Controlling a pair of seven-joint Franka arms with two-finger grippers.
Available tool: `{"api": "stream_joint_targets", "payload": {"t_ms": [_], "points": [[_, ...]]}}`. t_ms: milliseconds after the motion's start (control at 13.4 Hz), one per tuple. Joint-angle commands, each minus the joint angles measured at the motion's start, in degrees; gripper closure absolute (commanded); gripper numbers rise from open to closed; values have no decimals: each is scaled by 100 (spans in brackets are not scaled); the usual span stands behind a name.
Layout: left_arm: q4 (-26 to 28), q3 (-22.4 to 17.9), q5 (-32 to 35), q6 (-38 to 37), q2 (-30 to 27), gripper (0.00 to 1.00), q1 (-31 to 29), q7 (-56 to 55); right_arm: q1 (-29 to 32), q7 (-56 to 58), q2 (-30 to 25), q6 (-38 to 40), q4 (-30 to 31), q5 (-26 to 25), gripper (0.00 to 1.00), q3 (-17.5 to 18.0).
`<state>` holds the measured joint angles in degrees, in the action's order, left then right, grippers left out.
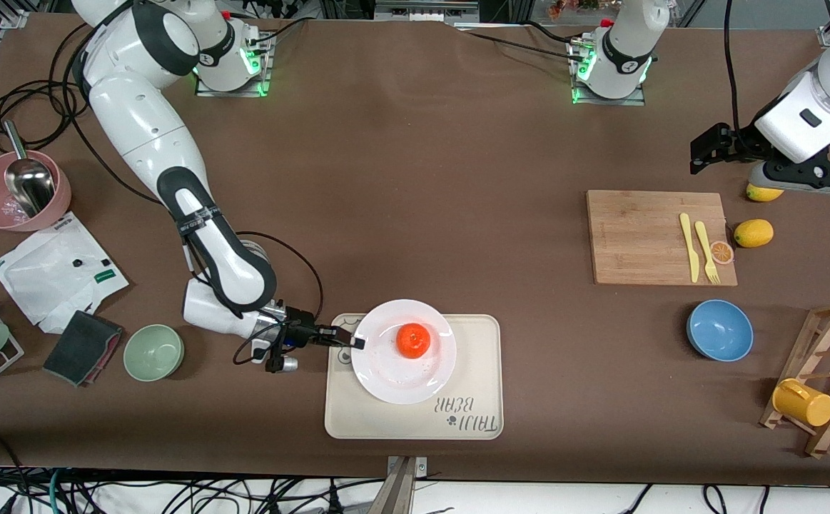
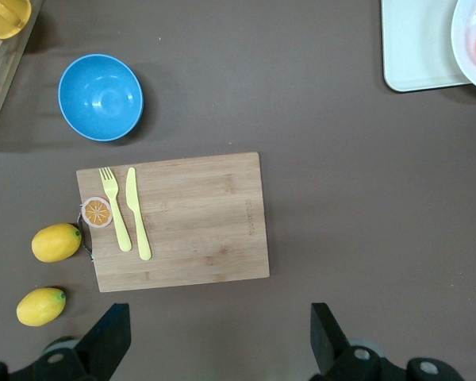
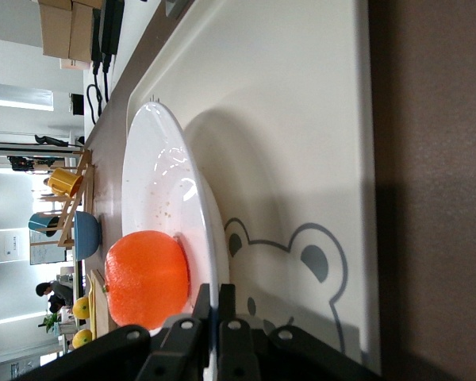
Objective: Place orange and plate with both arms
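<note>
The orange (image 1: 413,340) lies in the middle of the white plate (image 1: 386,378), which is on or just over the beige bear-print tray (image 1: 472,385) near the table's front edge. My right gripper (image 1: 357,343) is shut on the plate's rim at the side toward the right arm's end. The right wrist view shows its fingers (image 3: 214,298) pinching the rim (image 3: 155,175) beside the orange (image 3: 147,278); I cannot tell whether the plate rests on the tray (image 3: 285,119). My left gripper (image 1: 704,150) is open and empty, up over bare table (image 2: 220,341) beside the cutting board, and waits.
A cutting board (image 1: 643,235) holds a yellow knife, a fork and an orange slice (image 1: 721,252). Two lemons (image 1: 753,233) lie beside it. A blue bowl (image 1: 719,330), a rack with a yellow cup (image 1: 803,402), a green bowl (image 1: 153,352) and a pink bowl (image 1: 18,189) stand around.
</note>
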<state>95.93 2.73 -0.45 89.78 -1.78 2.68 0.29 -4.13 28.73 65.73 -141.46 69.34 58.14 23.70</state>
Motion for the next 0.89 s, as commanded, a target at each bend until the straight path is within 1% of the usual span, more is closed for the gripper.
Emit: {"api": "stream_joint_targets", "payload": {"t_ms": [0, 74, 149, 223, 298, 447, 521, 670, 745, 819], "points": [[-162, -19, -113, -128, 64, 0, 22, 68, -44, -183, 142, -22, -272, -118, 99, 47], [-162, -19, -113, -128, 64, 0, 22, 68, -44, -183, 125, -13, -272, -127, 83, 47], [-162, -19, -113, -128, 64, 0, 22, 68, -27, -183, 90, -4, -272, -145, 72, 47], [-171, -19, -113, -128, 64, 0, 22, 77, -18, -174, 63, 13, -272, -171, 57, 39], [-162, -19, -113, -128, 64, 0, 22, 77, -1, -166, 46, 22, -272, -215, 47, 39], [-162, -19, -113, -137, 64, 0, 22, 68, 34, -183, -103, 22, -229, -574, 41, 39], [-162, -19, -113, -137, 64, 0, 22, 77, 78, -218, -295, 22, -124, -758, 41, 30], [-162, -19, -113, -137, 64, 0, 22, 77, 105, -612, -996, 31, 481, -1302, 41, -58], [-162, -19, -113, -137, 64, 0, 22, 68, 105, -753, -1357, 153, 745, -1522, 41, -136], [-162, -19, -113, -137, 64, 0, 22, 77, 114, -781, -1709, 415, 982, -1620, 41, -259]]}}
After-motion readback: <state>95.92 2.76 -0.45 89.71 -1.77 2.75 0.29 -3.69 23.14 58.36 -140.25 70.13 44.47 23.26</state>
